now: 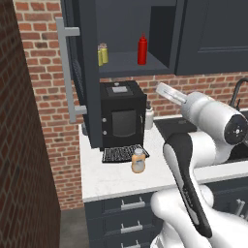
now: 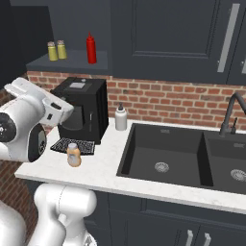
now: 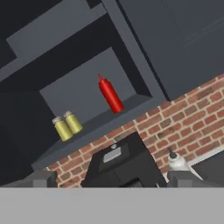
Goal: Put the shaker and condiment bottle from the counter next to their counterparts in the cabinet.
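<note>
The cabinet stands open. On its shelf two small yellow grey-capped shakers stand side by side: the duller olive shaker on the right, a brighter one to its left. A tall red squeeze bottle stands further right on the same shelf. The squat peach-orange condiment bottle stands upright on the white counter, in front of the coffee machine's tray. My gripper is open with nothing between its fingers, raised above the counter and pointed up at the shelf from a distance.
A black coffee machine sits under the cabinet with a white soap dispenser beside it. A dark double sink and tap lie to the right. The open cabinet door with its grey bar handle juts out at left, beside a brick wall.
</note>
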